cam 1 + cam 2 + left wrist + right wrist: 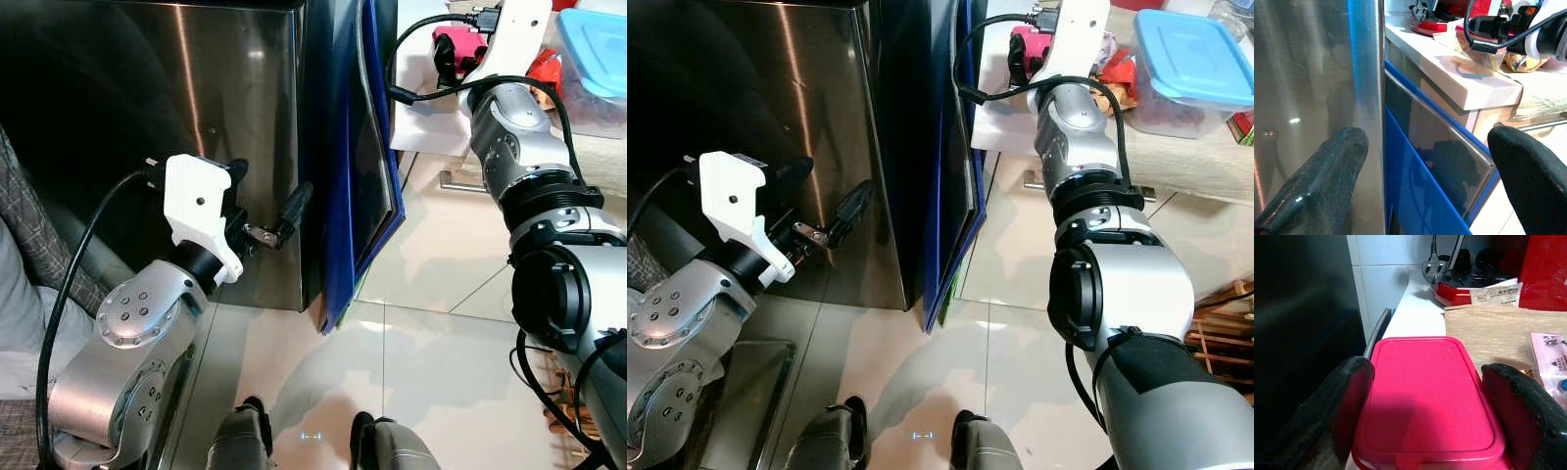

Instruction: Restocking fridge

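The stainless steel fridge door (196, 98) stands shut in front of me. My left gripper (266, 196) is open, with its fingers right at the door's lower front near the right edge. Beside the fridge stands a blue-framed dark glass panel (370, 147). Above the white counter (431, 127) to the right is a pink lidded container (1425, 416). My right gripper (1427, 374) holds it, with one black finger on each side of the lid.
A clear box with a blue lid (1195, 59) and snack packets (1550, 357) lie further along the counter. A red appliance (1464, 289) and a plug (1431, 269) sit at the wall. A drawer handle (460, 181) is below the counter, and a wooden rack (1225, 313) stands on the tiled floor.
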You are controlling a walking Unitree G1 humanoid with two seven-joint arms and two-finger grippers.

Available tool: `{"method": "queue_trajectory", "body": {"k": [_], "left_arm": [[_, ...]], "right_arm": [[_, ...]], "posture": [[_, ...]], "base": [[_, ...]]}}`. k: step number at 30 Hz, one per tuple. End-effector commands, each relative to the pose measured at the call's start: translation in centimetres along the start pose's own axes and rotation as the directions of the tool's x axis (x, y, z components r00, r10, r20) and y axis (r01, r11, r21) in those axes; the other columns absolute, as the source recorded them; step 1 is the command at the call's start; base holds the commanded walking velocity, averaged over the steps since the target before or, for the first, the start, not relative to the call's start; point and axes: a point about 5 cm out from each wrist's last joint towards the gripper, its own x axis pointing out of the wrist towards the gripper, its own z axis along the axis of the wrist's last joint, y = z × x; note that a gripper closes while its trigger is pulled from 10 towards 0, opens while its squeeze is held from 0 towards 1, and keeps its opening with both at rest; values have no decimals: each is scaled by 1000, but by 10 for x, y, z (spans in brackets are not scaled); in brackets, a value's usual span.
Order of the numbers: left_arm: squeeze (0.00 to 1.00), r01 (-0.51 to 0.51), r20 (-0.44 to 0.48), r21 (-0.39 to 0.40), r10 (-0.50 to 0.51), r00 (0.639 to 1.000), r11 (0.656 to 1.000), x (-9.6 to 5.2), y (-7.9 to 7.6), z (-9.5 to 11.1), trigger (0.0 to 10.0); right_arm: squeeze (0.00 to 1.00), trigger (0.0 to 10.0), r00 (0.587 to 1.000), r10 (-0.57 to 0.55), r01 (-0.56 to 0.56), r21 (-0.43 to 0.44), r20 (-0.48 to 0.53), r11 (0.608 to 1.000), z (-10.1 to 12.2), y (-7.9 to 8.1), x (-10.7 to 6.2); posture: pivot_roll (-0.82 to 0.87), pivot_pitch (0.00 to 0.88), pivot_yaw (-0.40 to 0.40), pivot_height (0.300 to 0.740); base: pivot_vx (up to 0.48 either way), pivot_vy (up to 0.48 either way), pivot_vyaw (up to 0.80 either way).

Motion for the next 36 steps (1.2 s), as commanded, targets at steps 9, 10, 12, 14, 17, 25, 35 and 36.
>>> {"method": "queue_trajectory", "body": {"k": [9, 10, 12, 14, 17, 25, 35, 36], "left_arm": [[0, 13, 9, -2, -13, 1000, 1000, 4, -1, 0, 10000], [0, 13, 9, -2, -13, 1000, 1000, 4, -1, 0, 10000], [0, 14, 11, -1, -14, 1000, 1000, 5, -1, 1, 10000], [0, 15, 12, -2, -15, 1000, 1000, 5, -1, 0, 10000], [0, 16, 14, -2, -16, 1000, 1000, 6, -1, 0, 10000], [0, 10, 29, 28, -11, 1000, 1000, 11, 0, -1, 10000], [0, -7, 50, 35, 5, 999, 999, 28, -1, -11, 10000], [0, -11, 61, 42, 9, 998, 999, 32, -2, -12, 10000]], "right_arm": [[0, 0, 1000, -12, 16, -116, 28, 993, -5, 3, -2], [0, 0, 999, -6, 11, -103, 51, 995, -1, 4, -1], [0, 0, 996, -3, 11, -96, 91, 995, 9, 5, 0], [0, 0, 994, -3, 13, -92, 105, 996, 12, 4, 0], [0, 0, 992, -10, 22, -90, 126, 996, 15, 3, 0], [0, 0, 965, -10, 32, -80, 262, 996, 39, -2, -1], [0, 0, 843, 48, 12, -108, 536, 994, 71, -4, -16], [0, 0, 811, 47, 31, -123, 583, 992, 73, -6, -21]], "posture": [[173, 233, 2, 740], [173, 233, 2, 740], [170, 231, 2, 740], [168, 228, 1, 740], [167, 224, 1, 740], [149, 199, -3, 740], [72, 126, -1, 740], [54, 115, -1, 740]], "base": [[0, 0, 0], [0, 0, 0], [0, 0, 0], [0, 0, 0], [0, 0, 0], [0, 0, 0], [0, 0, 0], [0, 0, 0]]}}
